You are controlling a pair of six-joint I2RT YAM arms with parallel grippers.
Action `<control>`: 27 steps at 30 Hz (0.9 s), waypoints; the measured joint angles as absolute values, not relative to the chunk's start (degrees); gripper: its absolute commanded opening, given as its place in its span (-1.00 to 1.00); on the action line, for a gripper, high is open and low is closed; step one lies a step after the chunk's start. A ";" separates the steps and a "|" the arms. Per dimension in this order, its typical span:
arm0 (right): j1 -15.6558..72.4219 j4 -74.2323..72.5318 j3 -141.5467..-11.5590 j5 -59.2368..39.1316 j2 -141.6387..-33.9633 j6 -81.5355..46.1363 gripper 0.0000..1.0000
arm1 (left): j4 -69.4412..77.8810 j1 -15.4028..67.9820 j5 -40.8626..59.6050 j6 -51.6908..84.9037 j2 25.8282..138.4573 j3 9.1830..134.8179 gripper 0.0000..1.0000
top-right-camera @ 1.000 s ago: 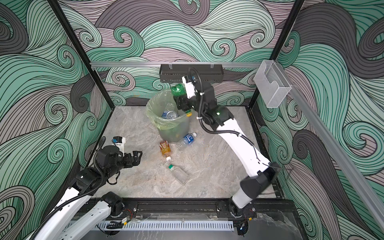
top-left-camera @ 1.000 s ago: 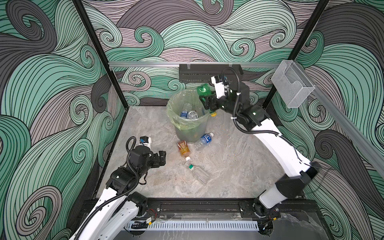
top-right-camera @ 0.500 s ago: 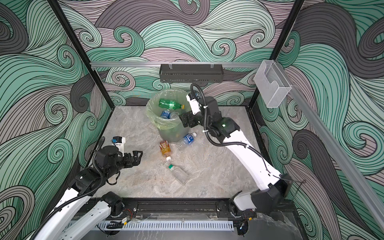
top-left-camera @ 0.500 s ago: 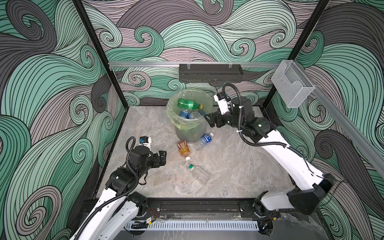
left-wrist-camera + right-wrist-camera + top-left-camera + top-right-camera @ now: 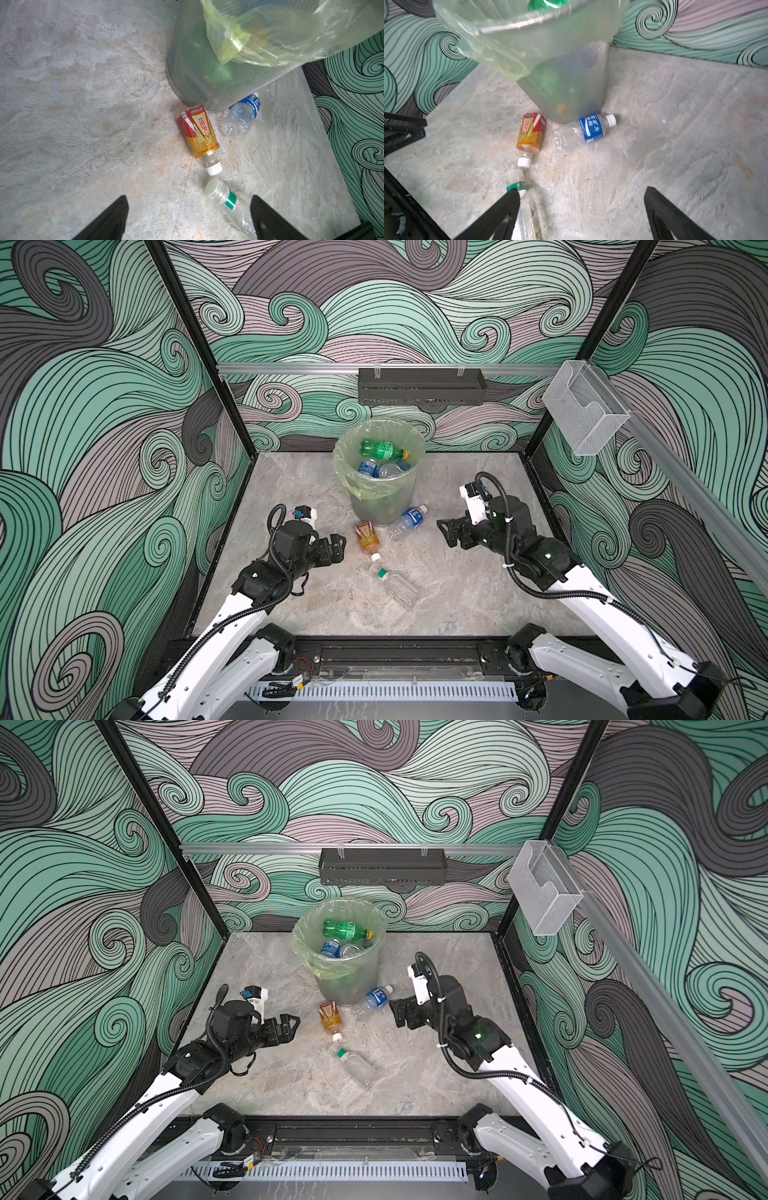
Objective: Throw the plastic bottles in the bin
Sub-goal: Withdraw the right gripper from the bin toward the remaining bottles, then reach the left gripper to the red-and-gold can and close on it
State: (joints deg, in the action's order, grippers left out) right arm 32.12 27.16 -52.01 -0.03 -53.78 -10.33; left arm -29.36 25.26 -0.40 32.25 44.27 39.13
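The bin, grey mesh lined with a pale green bag, stands at the back middle and holds a green bottle on top of blue-labelled ones. Three plastic bottles lie on the floor in front of it: an orange one with a red label, a clear one with a blue label against the bin's base, and a plain clear one nearer the front. My left gripper is open just left of the orange bottle. My right gripper is open and empty, right of the blue-labelled bottle.
A black perforated tray hangs on the back rail above the bin. A silver-grey metal mesh box is mounted on the right rail. Patterned walls close in the marble floor on three sides.
The right gripper let the green bottle drop into the bin, opened wide, and drew back down to the floor's right side. The left arm moved a little toward the orange bottle.
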 measured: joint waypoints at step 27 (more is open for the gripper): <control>31.79 26.50 -42.39 -0.03 -47.81 -16.93 0.89 | -12.84 28.82 8.29 37.19 77.73 42.81 0.87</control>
